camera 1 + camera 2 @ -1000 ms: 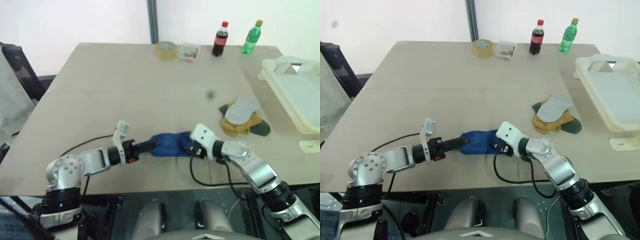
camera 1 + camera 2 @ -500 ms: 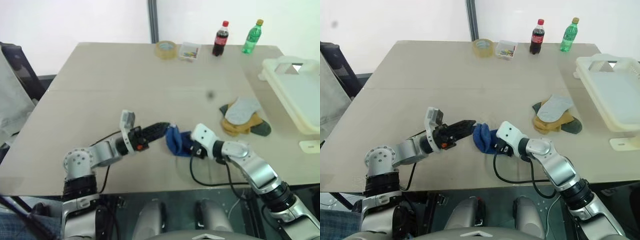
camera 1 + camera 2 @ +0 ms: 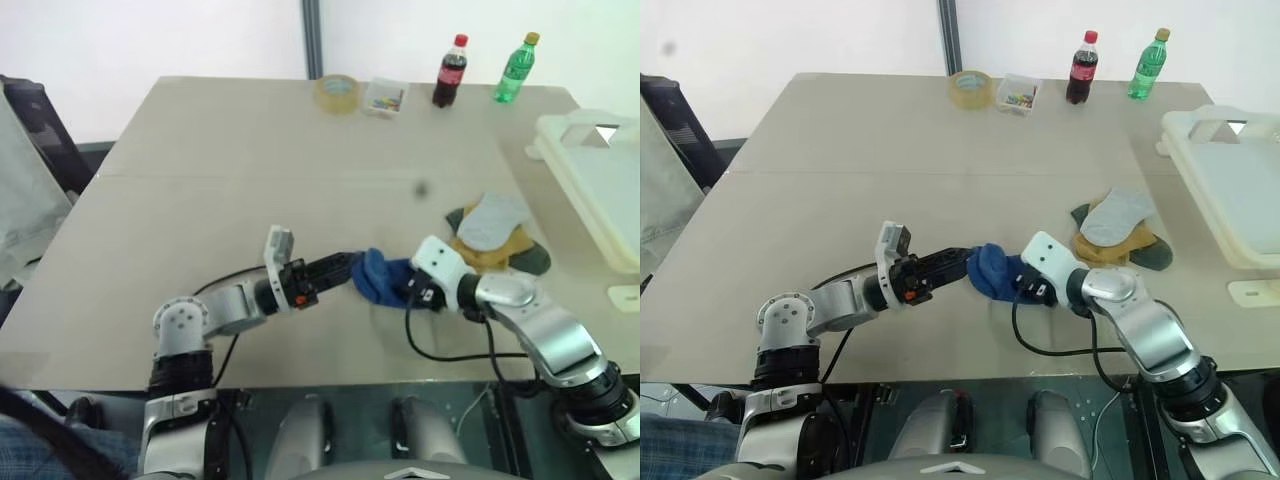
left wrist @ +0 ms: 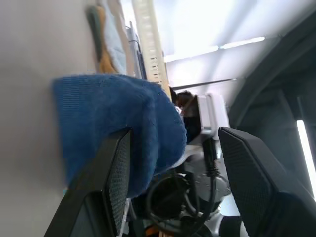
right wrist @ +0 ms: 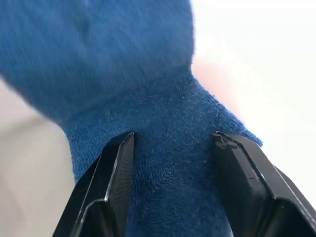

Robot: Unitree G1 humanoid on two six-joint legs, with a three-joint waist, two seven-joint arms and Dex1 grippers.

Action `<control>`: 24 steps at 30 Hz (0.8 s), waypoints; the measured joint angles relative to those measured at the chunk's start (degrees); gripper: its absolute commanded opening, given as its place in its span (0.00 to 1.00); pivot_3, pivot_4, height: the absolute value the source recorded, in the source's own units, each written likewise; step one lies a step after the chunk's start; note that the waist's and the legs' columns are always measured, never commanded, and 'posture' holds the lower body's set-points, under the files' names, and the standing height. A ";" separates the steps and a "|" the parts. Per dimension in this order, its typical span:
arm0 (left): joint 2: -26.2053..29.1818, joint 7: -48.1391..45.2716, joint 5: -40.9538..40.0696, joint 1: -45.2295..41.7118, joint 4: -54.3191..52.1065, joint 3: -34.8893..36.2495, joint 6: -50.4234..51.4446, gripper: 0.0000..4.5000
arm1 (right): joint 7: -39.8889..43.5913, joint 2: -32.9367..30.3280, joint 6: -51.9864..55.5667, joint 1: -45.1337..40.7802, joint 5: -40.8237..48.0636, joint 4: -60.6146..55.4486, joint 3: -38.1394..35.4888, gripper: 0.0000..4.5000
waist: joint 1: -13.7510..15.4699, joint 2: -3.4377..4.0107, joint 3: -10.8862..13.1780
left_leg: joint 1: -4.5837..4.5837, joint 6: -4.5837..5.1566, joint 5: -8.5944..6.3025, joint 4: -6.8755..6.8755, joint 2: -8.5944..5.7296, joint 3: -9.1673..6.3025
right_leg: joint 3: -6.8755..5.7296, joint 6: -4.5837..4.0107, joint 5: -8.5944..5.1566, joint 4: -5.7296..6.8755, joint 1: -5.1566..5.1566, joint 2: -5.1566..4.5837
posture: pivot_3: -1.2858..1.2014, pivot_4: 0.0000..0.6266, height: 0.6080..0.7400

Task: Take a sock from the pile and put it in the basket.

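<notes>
Blue sock (image 3: 992, 271) — pinched in right gripper (image 3: 1025, 290) — left gripper (image 3: 962, 262) alongside.

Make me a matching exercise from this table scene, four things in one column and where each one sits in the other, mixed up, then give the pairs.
Things:
1. blue sock
2. tape roll
3. green bottle
4. basket

Places:
A. far edge, right of the cola bottle
B. at the table's right side
C. between the left pincer and right pincer
D. far edge, left of the small clear box

Pairs: 1-C, 2-D, 3-A, 4-B
</notes>
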 measured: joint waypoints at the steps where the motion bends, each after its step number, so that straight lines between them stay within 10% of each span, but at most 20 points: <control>1: -0.33 -0.63 1.05 -0.43 0.65 -0.43 -0.73 0.65 | 0.65 -1.18 2.63 0.75 1.47 -2.56 -1.33 0.57 | 0.12 0.01 0.02 | -0.02 0.05 -0.03 -0.01 0.00 -0.01 | -0.01 0.00 0.00 -0.02 -0.01 0.03 | 0.52 0.24 1.00; 9: -1.88 -4.71 5.40 -1.68 2.59 -1.73 -2.76 0.65 | 2.32 -7.05 13.69 3.64 10.20 -11.75 -14.78 0.57 | 0.78 -0.02 0.06 | -0.12 0.17 -0.10 0.01 0.00 -0.04 | -0.02 0.01 -0.01 -0.04 -0.09 0.11 | 0.52 0.24 1.00; 13: -3.77 -6.22 6.65 -2.68 2.81 -2.86 -3.23 0.71 | 1.37 -6.84 17.44 5.69 13.46 -12.49 -19.81 0.96 | 0.72 -0.03 0.07 | -0.16 0.18 -0.10 0.05 0.00 -0.03 | 0.00 0.02 -0.01 -0.05 -0.10 0.12 | 0.52 0.24 1.00; 17: -4.80 -7.19 6.60 -3.91 3.12 -2.82 -3.05 0.71 | -0.94 -8.63 18.82 8.26 13.60 -12.21 -22.24 0.99 | 0.71 -0.03 0.07 | -0.18 0.18 -0.10 0.05 -0.01 -0.04 | 0.01 0.02 -0.01 -0.05 -0.12 0.16 | 0.52 0.24 1.00; 24: -7.18 -8.66 9.16 -5.78 6.53 -5.04 -2.80 0.71 | -6.48 6.97 29.12 4.30 20.47 -14.36 -32.38 0.99 | 0.61 -0.01 0.08 | -0.21 0.18 -0.09 0.08 -0.04 -0.11 | 0.02 0.03 -0.01 0.01 -0.13 0.31 | 0.52 0.24 1.00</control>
